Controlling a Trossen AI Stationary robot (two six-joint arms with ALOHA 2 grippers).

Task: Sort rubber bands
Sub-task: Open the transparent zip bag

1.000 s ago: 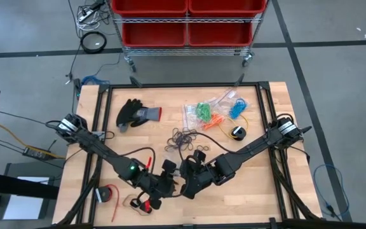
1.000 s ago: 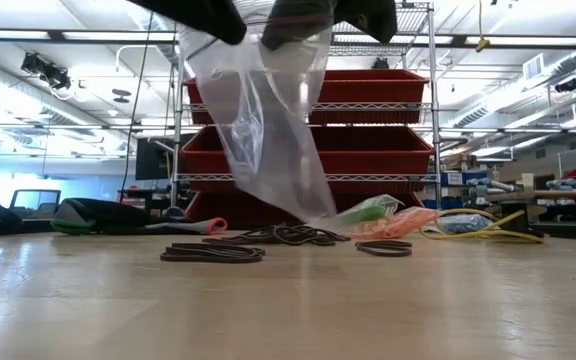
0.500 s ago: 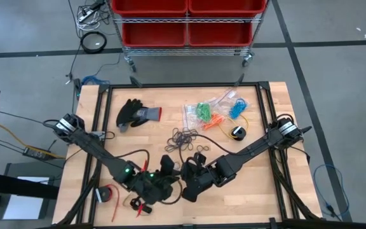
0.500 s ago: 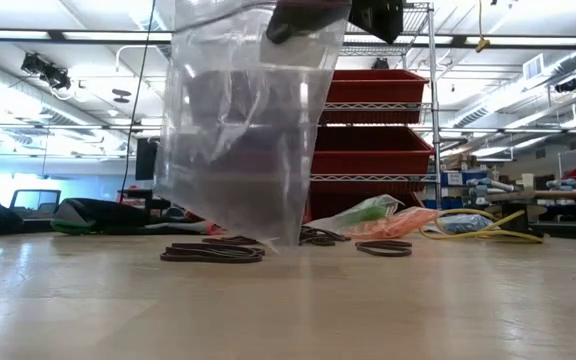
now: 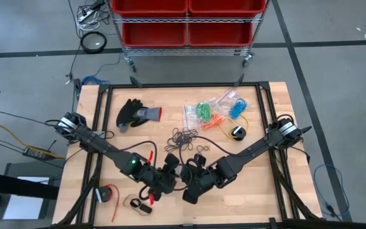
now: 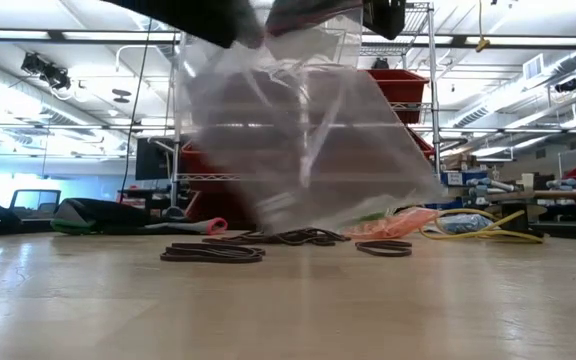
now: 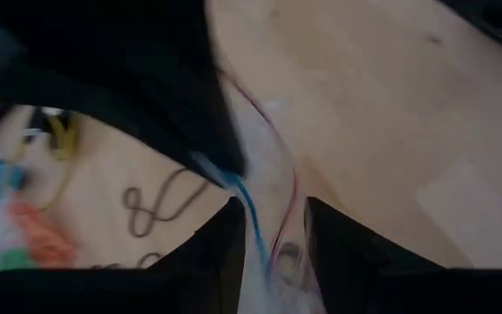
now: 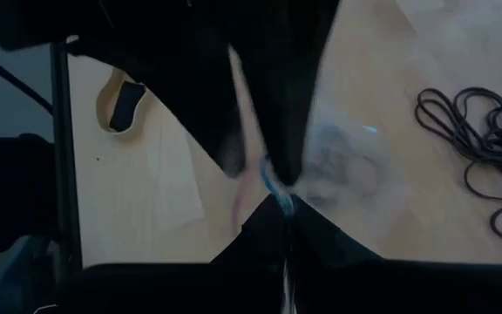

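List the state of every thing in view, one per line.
clear bag: hanging above the table, gripped at its top edge by the right gripper
left gripper: part open
right gripper: shut on the bag
black rubber bands: loose on the table
glove: lying flat

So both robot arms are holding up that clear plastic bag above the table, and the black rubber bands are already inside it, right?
Not quite. Only the right gripper holds the clear bag up, and the black rubber bands are not inside it. The low view shows them lying loose on the table, behind the hanging bag.
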